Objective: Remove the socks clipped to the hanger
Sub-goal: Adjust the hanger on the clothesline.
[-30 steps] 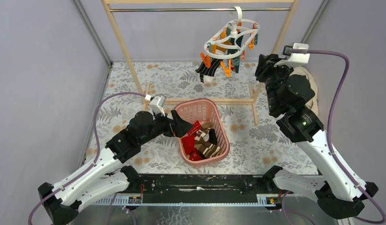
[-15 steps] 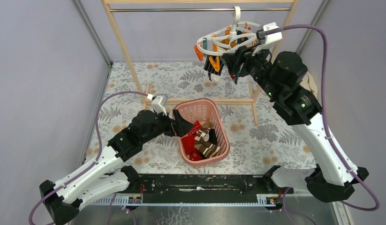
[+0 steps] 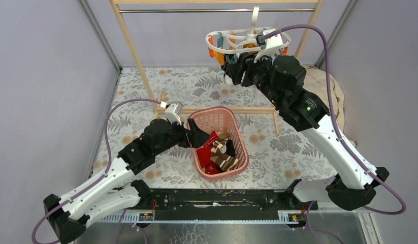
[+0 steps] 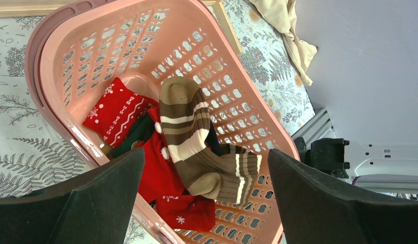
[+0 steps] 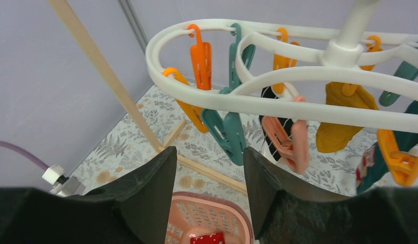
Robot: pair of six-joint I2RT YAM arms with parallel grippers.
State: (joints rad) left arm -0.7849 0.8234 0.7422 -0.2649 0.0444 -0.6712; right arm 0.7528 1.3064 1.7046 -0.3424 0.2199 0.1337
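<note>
Top external, tall wooden rack (image 3: 130, 51): it straddles the back of the leaf-patterned counter (image 3: 293, 147) and its top rail carries the work at arm height.
Crumpled beige cloth (image 3: 332, 94): heaped at the right, behind the right arm; no part of this job, as I see it.
Pink slotted plastic basket (image 3: 217, 109): sits mid-counter, in front of the rack, likely as the drop spot.
White plastic oval double-ring hanger (image 5: 349, 114): hooked on the rail, ring tilted, with the right arm pushed up close beneath it.
Socks on the hanger: a mustard sock (image 5: 341, 127) and some darker ones hang clipped under the far side.
Socks in the basket: a brown-and-white striped sock (image 4: 189, 132) lies over a red sock with white pattern (image 4: 118, 109).
Right claw (image 5: 208, 152): released, nothing between the fingers, aimed up under the ring's near edge.
Left claw (image 4: 205, 152): spread wide and empty, hovering over the basket.
In the way: an empty orange clip (image 5: 201, 56) and a teal clip (image 5: 224, 129) dangle between the right claw and the clipped socks; I'd guess they could snag.
</note>
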